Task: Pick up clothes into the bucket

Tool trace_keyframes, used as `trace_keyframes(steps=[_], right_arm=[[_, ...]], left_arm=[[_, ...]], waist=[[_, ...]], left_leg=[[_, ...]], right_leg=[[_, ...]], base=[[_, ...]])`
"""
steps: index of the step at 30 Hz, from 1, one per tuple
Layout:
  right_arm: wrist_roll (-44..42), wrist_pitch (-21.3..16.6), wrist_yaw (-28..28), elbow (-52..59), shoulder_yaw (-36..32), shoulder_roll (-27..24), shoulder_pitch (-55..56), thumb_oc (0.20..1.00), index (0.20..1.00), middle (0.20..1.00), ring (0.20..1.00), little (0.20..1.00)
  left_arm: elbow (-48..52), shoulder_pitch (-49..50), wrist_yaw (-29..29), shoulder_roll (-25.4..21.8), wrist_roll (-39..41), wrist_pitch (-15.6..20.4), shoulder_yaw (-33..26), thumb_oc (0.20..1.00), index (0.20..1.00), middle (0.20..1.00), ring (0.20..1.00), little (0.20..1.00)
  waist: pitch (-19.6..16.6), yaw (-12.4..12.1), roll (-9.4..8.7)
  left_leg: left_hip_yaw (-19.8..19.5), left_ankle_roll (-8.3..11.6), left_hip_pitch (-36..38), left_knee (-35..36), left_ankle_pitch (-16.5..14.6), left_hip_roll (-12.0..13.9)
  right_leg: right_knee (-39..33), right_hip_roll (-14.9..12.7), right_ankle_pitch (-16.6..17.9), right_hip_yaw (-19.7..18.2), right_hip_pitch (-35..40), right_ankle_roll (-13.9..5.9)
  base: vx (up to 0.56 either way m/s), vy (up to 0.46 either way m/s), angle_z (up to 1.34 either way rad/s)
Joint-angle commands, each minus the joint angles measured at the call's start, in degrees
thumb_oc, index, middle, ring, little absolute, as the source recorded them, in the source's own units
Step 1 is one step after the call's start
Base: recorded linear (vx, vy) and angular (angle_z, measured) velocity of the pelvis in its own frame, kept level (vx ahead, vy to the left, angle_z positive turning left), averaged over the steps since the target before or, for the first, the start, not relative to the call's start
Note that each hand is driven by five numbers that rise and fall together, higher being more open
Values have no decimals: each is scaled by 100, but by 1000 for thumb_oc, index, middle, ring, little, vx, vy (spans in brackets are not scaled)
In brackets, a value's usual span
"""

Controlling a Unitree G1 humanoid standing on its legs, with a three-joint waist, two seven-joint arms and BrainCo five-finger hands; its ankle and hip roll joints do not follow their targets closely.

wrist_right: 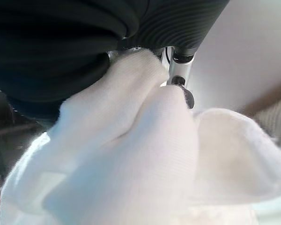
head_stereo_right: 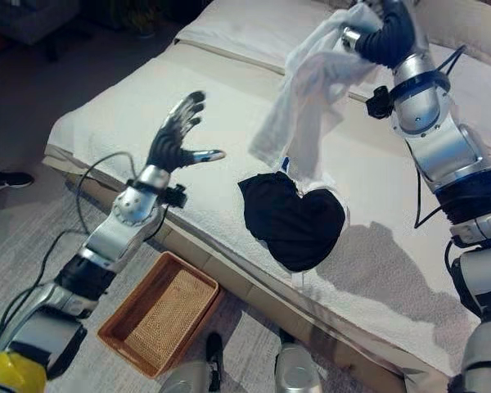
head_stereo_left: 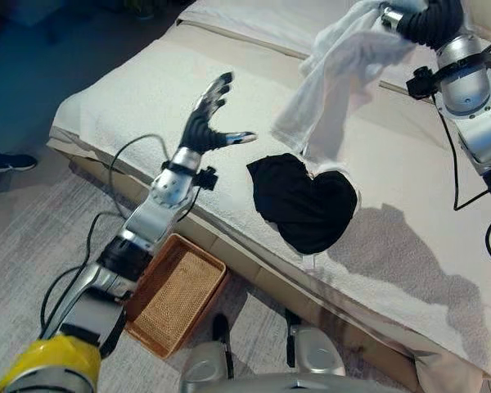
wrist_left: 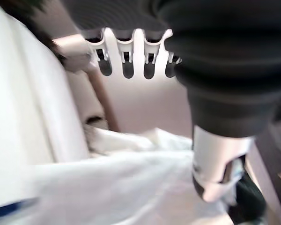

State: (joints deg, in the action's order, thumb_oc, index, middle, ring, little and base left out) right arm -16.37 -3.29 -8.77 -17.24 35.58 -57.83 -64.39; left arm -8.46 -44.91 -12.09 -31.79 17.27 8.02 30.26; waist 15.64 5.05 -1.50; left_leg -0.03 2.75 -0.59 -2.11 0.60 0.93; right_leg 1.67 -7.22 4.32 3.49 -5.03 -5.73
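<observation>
One right hand (head_stereo_right: 389, 33) grips white cloth (head_stereo_right: 307, 106), raised.

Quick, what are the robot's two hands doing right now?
Left hand: open, fingers spread above the bed, holding nothing.
Right hand: shut on the white cloth, lifted above the black garment.

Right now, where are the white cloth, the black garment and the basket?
white cloth (head_stereo_left: 331, 78), left eye view, middle of the hanging fabric
black garment (head_stereo_left: 307, 205), left eye view, its centre
basket (head_stereo_right: 159, 323), right eye view, woven bottom
</observation>
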Motion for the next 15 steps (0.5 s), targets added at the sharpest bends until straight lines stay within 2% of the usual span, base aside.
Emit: trace_keyframes(steps=[1,7,15], right_arm=[[-943,-281,513,414,403,-357,-260,200,200,200,200,200],[-1853,-278,1226,1020,1007,-649,-324,200,200,200,200,200],[-2520,-242,1740,1633,1163,-512,-93,200,200,200,200,200]], left_arm=[[-403,-358,170,-81,168,67,440,1000,1000,1000,1000,1000],[-946,-999,381,301,42,-58,1119,1000,1000,1000,1000,1000],[-1460,-1150,673,1024,579,-213,1548,1000,1000,1000,1000,1000]], waist=[[-514,-28,-269],[-578,-15,-265],[-557,-29,-248]], left_leg=[[26,97,-311,-358,-216,-71],[3,108,-294,-360,-194,-82],[-23,92,-362,-400,-185,-129]], right_leg=[[316,-51,-472,170,195,-233],[296,-91,-456,234,283,-263],[297,-136,-428,298,263,-288]], base=[[11,8,4],[1,1,1],[0,0,0]])
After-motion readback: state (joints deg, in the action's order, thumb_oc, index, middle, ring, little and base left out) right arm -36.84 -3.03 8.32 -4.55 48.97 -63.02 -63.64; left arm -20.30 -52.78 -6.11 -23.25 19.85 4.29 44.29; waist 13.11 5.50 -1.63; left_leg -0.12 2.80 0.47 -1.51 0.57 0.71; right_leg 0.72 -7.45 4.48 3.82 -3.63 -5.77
